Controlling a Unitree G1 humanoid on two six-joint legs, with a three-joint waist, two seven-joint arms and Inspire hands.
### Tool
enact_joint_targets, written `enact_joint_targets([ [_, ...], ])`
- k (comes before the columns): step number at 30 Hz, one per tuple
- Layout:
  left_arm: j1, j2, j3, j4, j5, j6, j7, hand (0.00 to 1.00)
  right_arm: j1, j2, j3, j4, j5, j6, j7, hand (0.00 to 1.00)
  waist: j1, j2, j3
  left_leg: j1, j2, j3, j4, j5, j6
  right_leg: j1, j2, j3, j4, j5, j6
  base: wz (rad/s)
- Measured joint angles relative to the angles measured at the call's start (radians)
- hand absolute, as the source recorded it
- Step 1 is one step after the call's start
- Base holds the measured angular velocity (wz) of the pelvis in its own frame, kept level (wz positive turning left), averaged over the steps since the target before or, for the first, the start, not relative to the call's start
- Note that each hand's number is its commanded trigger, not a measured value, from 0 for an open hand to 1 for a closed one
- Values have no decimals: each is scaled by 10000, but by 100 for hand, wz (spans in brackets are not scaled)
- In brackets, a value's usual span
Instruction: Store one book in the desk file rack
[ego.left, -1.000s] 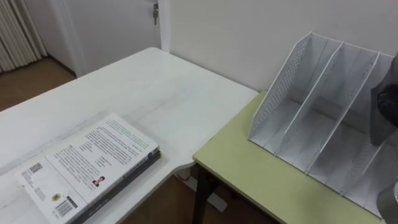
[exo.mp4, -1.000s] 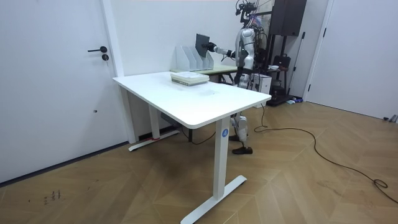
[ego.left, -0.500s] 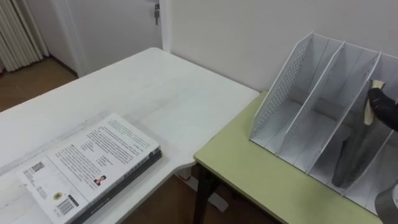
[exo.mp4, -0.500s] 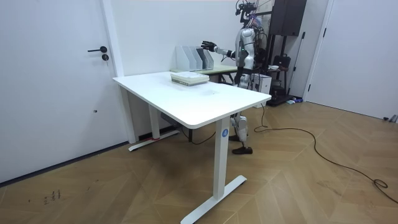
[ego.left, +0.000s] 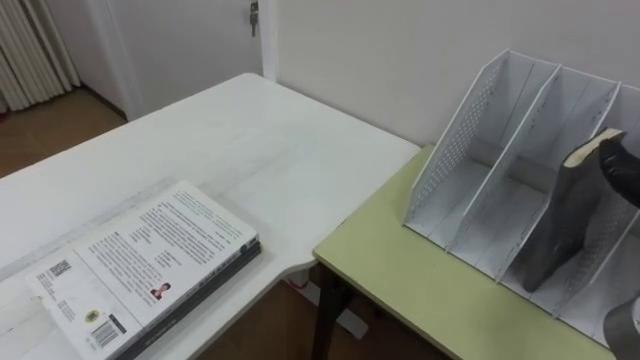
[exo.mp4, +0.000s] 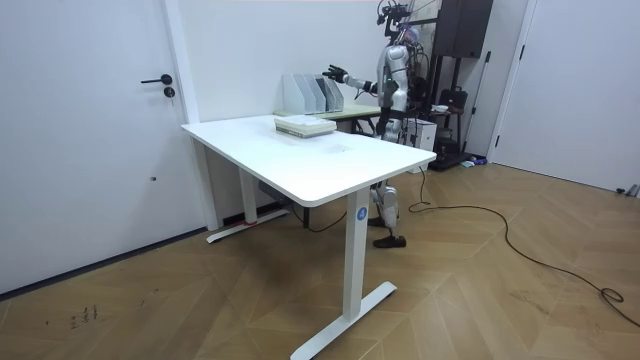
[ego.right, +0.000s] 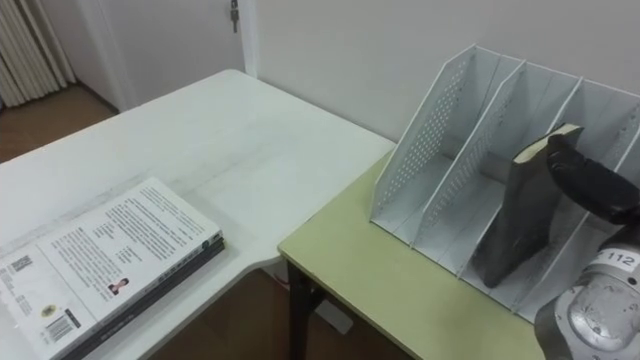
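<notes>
Nearest, at the lower left, a stack of white-covered paperback books (ego.left: 150, 268) is seen lying flat on the white rectangular desk (ego.left: 260, 150), close to its curved front edge and well apart from the work. Just beside that desk's corner a pale green tabletop (ego.left: 400, 270) is set, and a bare strip of green is left between its near edge and the rack. On it stands the white plastic file rack with a perforated side wall (ego.left: 465, 150), placed close to the white room wall. The task's thing, a dark grey book (ego.left: 558, 220), is found in the third compartment counted from the perforated wall, foot on the compartment floor, tilted rather than upright; the two compartments to its left are empty. The robot's right hand (ego.left: 622, 172) is laid over the book's upper corner with fingers extended and not curled round it, so nothing is gripped. The step in hand is judged to be the release, with the storing nearly done. It is advised that the hand be lifted straight up and drawn back, so that the top is not dragged forward and the book not tipped out over the rack's low front. The dividers are judged sufficient to hold the lean. Open room is available above the rack and over the green strip; little is left behind it.
</notes>
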Motion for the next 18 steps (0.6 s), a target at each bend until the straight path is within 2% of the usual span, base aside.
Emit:
enact_joint_targets([
  [7, 2, 0, -4, 40, -55, -86, -4, 0, 0, -1, -1, -140, 13, -22, 103, 0, -16, 14, -28, -80, -1, 25, 0, 0, 0, -84, 1, 25, 8, 0, 1, 0],
  [15, 36, 1, -23, 42, -45, -217, -80, 0, 3, -1, 55, -1508, 237, -123, 1223, 0, -47, 34, -46, -25, 2, 3, 0, 0, 0, -29, 5, 33, 12, 1, -1, 0],
  [18, 63, -1, -8, 65, -47, -320, -95, 0, 37, -4, 187, -2165, 960, -129, 1825, 0, -60, 34, -49, 3, 3, 25, 0, 0, 0, -25, 9, 59, 15, 7, -5, -2],
])
